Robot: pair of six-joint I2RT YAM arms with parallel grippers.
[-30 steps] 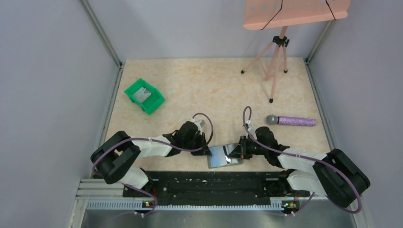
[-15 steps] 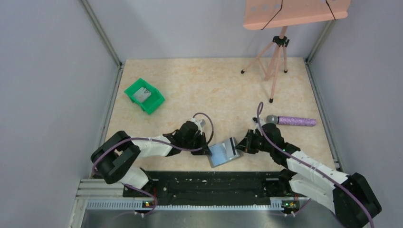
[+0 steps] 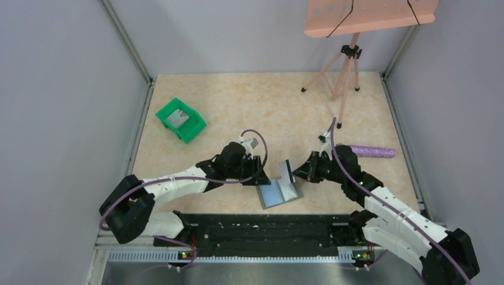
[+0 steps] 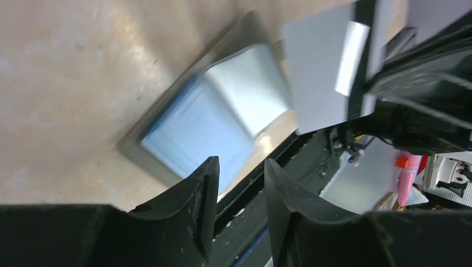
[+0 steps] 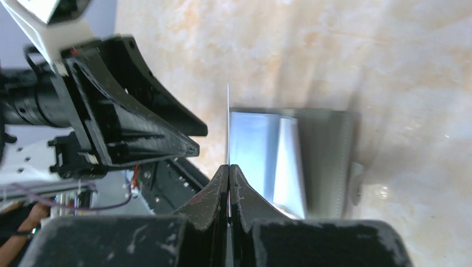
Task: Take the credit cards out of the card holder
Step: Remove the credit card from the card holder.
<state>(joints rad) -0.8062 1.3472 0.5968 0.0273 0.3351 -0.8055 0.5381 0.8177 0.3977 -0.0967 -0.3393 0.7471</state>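
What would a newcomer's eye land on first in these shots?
First, the right fingers pinching a thin grey card held on edge by the open card holder, front centre. Next, the left fingers, parted and empty, at the holder's left side. Farther back sit a green bin on the left and a tripod carrying a pink board on the right.

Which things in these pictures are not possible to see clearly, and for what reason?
Card: edge-on in the right wrist view, pinched by the right gripper; glare in the left wrist view; no print readable.
Card holder: blurred in the left wrist view, small in the top view; remaining cards uncountable.
Green bin: contents too small, top view.
Purple rod: left end hidden behind the right arm, top view.
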